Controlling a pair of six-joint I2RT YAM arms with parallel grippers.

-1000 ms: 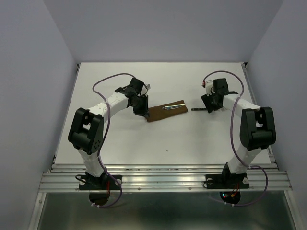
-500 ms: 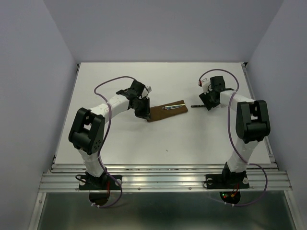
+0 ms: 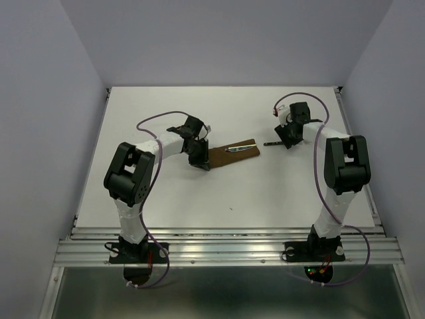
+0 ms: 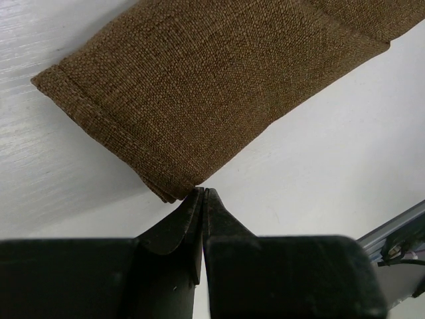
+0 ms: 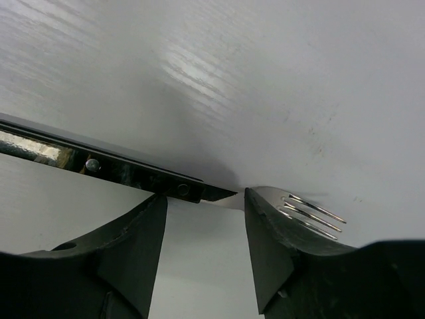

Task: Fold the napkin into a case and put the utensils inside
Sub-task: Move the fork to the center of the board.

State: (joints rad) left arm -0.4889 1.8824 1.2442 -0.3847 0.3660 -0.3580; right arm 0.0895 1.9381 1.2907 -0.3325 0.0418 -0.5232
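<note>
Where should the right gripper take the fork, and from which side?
Probably the fork by its handle just behind the neck, from above. It is long and narrow, so fingers should close across its width. The right gripper stands open along its length, one finger at the handle, one at the tines: turn the wrist first.

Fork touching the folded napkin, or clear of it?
Apart. The top view shows a strip of white table between the fork and the right end of the folded napkin. The right wrist view shows no cloth by the fork.
</note>
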